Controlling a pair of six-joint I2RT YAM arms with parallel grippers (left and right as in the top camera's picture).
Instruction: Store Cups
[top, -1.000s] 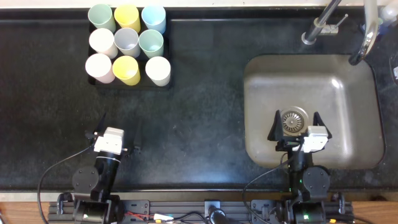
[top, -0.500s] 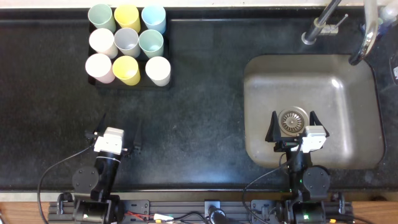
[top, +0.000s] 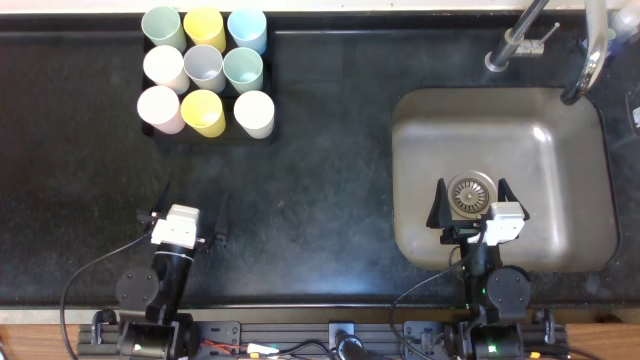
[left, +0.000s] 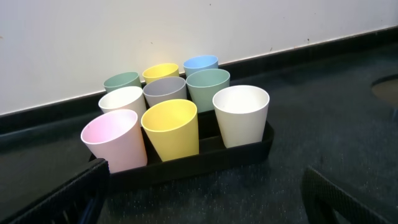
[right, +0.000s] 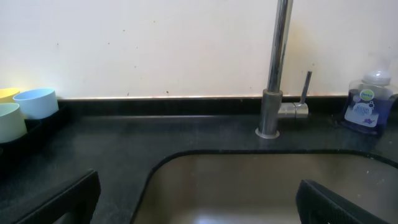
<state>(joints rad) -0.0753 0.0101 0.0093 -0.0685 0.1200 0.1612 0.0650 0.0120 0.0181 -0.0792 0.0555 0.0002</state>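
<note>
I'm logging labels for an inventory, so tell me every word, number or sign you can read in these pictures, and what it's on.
Clear plastic soap bottle with purple liquid: it has a label, but the print is too small and blurred to read.
Pastel plastic cups in the black tray: no print visible.
Steel faucet and steel sink: no markings visible.
So no text can be read.

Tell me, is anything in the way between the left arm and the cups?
No. Only bare black counter lies between the left arm, its jaws open, and the cups standing in their tray. Nothing visible blocks the way.
</note>
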